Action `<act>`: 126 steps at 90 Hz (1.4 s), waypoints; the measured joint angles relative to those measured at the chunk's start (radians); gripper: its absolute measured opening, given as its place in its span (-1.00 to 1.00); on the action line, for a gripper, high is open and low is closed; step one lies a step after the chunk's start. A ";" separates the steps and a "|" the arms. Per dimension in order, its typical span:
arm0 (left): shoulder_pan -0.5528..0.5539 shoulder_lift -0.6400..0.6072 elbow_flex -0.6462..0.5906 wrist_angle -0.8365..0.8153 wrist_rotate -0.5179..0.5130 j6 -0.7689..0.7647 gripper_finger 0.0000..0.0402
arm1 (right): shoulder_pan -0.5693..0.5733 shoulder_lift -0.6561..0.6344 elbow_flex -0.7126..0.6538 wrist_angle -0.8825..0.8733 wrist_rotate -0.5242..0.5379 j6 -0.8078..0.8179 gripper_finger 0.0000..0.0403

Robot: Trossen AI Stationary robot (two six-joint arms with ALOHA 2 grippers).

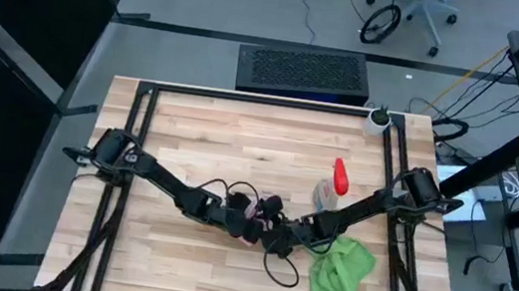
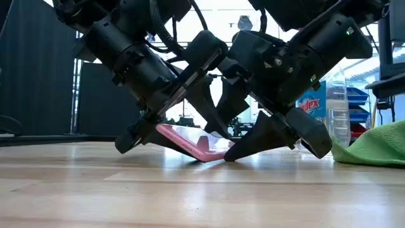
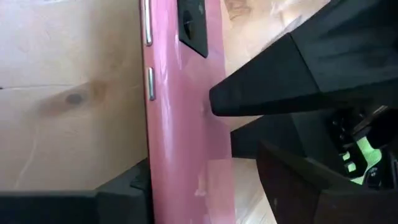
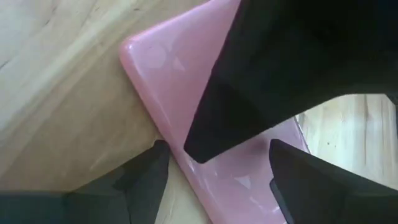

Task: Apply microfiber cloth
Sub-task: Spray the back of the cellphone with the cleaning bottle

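A pink phone (image 2: 190, 144) sits tilted at the table's middle, its low long edge (image 2: 207, 157) on the wood and its other long edge raised. My left gripper (image 2: 172, 137) and my right gripper (image 2: 275, 152) meet at it, both open, their fingers on either side of it. The green microfiber cloth (image 1: 339, 267) lies crumpled on the table to the right of the grippers, and no gripper touches it. My left gripper has one finger (image 2: 130, 142) under the phone's raised long edge with the side buttons (image 3: 148, 168), slanting down from the table's left. Its other finger stands over the pink face; I cannot tell whether that finger touches. My right gripper touches the phone's pink face (image 3: 205, 109) with one fingertip (image 3: 217, 99) near the low edge, slanting down from the table's right. Its other finger (image 2: 316, 147) stands apart toward the cloth.
A clear spray bottle with a red nozzle (image 1: 332, 185) stands just behind the right arm. The arms' own black cables loop above the wood near the grippers. A small white cup (image 1: 377, 119) sits at the far right corner.
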 joint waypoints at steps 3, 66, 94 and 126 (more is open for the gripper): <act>0.000 0.000 0.000 -0.004 0.000 0.023 -0.16 | 0.000 0.000 0.000 0.000 0.001 0.002 0.28; -0.056 -0.152 -0.003 -0.086 -0.105 0.611 -0.96 | 0.134 -0.469 -0.001 -0.227 0.046 0.556 0.28; -0.081 -0.283 -0.002 -0.073 -0.182 0.781 -0.96 | 0.260 -0.918 0.000 -0.459 0.048 0.804 0.28; -0.134 -0.390 0.000 0.340 -0.224 1.161 -0.96 | 0.361 -0.863 -0.042 -0.465 0.102 0.947 0.28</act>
